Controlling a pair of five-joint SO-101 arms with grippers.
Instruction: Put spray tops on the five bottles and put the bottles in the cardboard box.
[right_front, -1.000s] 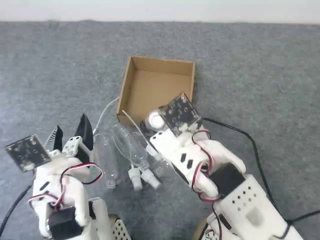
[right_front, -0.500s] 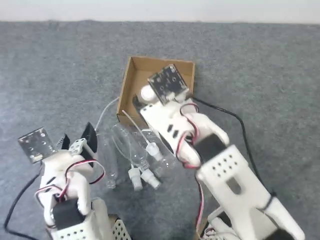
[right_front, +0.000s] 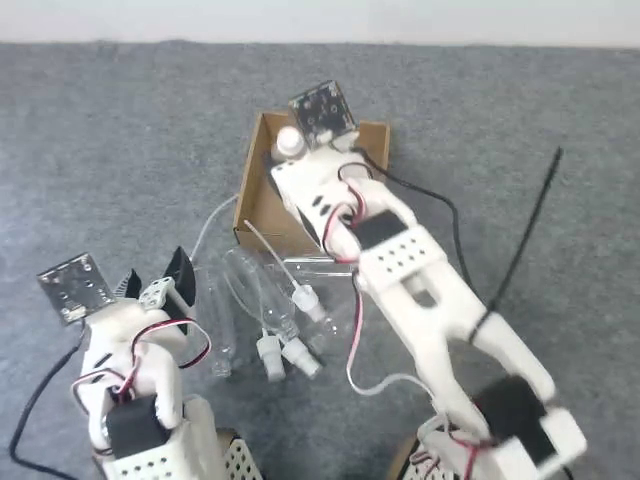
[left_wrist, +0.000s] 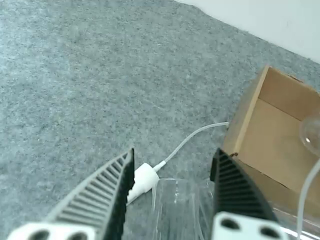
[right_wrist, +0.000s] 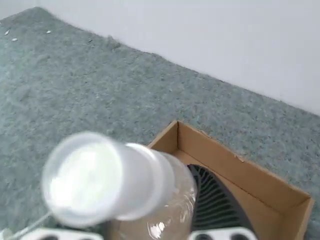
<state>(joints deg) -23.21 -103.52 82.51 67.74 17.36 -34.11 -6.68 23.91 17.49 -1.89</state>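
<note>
My right gripper (right_front: 291, 160) is shut on a clear bottle (right_front: 290, 143) with a white spray top, held over the far-left part of the cardboard box (right_front: 370, 126). The right wrist view has the bottle (right_wrist: 107, 182) close up, with a black finger (right_wrist: 215, 200) beside it and the box (right_wrist: 240, 167) below. Several clear bottles (right_front: 232, 305) lie on the carpet in front of the box, some with white spray tops (right_front: 271, 356). My left gripper (right_front: 157, 275) stands open beside them. In the left wrist view, the left gripper (left_wrist: 175, 152) is open above a clear bottle (left_wrist: 177, 205).
A loose white spray top (left_wrist: 143, 179) with a long tube lies on the grey carpet between the left gripper and the box (left_wrist: 280, 130). A black cable (right_front: 450, 225) trails from the right arm. Open carpet lies left and right of the box.
The right arm has swung away from the bottle pile and out over the box, carrying the capped bottle. The left arm shifted slightly and stays open.
</note>
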